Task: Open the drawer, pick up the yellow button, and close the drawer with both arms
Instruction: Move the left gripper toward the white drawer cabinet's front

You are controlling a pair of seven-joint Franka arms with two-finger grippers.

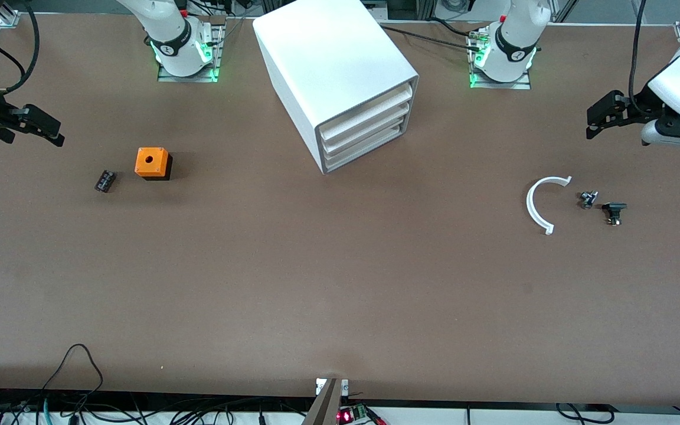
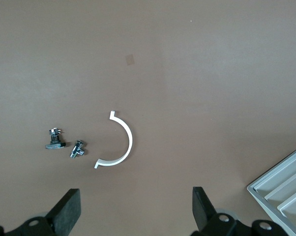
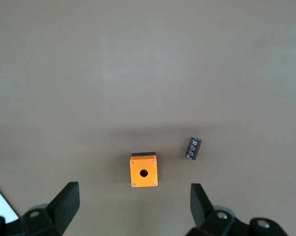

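The white cabinet [image 1: 340, 71] stands between the two arm bases, and its corner shows in the left wrist view [image 2: 285, 191]. The drawer [image 1: 369, 111], the uppermost of three, is closed flush with the two below it. The button is out of view. My left gripper [image 1: 592, 123] is open and empty in the air over the left arm's end of the table, shown also in the left wrist view [image 2: 136, 211]. My right gripper [image 1: 56, 133] is open and empty over the right arm's end, shown also in the right wrist view [image 3: 134, 206].
An orange cube with a hole [image 1: 152, 163] [image 3: 143, 170] and a small black ribbed block [image 1: 105, 180] [image 3: 193, 148] lie toward the right arm's end. A white half-ring [image 1: 539, 203] [image 2: 119, 145] and two small metal parts [image 1: 588, 199] [image 1: 613, 211] lie toward the left arm's end.
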